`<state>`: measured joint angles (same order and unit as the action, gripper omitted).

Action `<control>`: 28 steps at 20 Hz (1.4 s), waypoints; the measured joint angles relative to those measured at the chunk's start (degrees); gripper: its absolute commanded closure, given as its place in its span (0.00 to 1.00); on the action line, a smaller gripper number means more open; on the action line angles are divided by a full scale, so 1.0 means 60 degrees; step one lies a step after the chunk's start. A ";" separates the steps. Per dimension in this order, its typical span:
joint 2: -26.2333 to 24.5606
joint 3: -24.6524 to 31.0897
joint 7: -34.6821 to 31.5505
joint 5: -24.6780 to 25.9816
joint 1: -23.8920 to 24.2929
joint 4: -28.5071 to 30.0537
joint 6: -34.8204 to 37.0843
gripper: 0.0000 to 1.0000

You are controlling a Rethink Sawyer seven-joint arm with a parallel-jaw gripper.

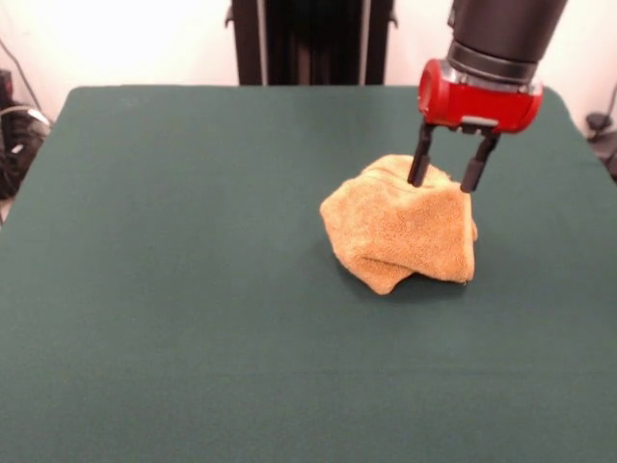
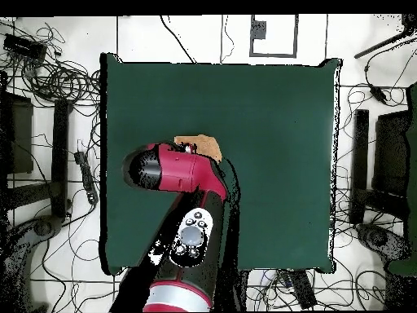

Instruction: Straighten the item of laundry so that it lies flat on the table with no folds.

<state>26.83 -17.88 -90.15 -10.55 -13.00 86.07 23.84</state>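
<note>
Towel [image 1: 400,231] lies bunched and folded right of centre on the worktop [image 1: 174,289]. Hand [image 1: 444,180] spread open, empty, fingers straddling the heap's upper far ridge, evidently positioned to pinch a fold

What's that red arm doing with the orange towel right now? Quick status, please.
Gripper open, jaws straddling the top of the bunched towel. Towel crumpled and folded, not flat on the green table. Nothing else on the table in the way.
</note>
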 measured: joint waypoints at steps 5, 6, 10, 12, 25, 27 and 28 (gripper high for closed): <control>-0.0060 -0.0001 0.0000 0.0000 -0.0004 -0.0025 0.0000 0.00; -0.0073 0.0003 0.0000 -0.0002 0.0001 -0.0028 0.0000 0.00; -0.0147 0.0043 0.0000 -0.0026 0.0071 -0.0030 0.0000 0.00; -0.0183 0.0129 0.0000 -0.0071 0.0183 -0.0029 0.0000 0.00; -0.0199 0.0912 0.0000 -0.0445 0.0965 -0.0021 0.0000 0.00; -0.0194 0.0973 0.0000 -0.0491 0.0993 -0.0014 0.0000 0.00; -0.0180 0.1052 0.0000 -0.0528 0.1025 -0.0004 0.0000 0.00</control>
<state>25.75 -11.57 -90.15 -13.72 -6.85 86.05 23.84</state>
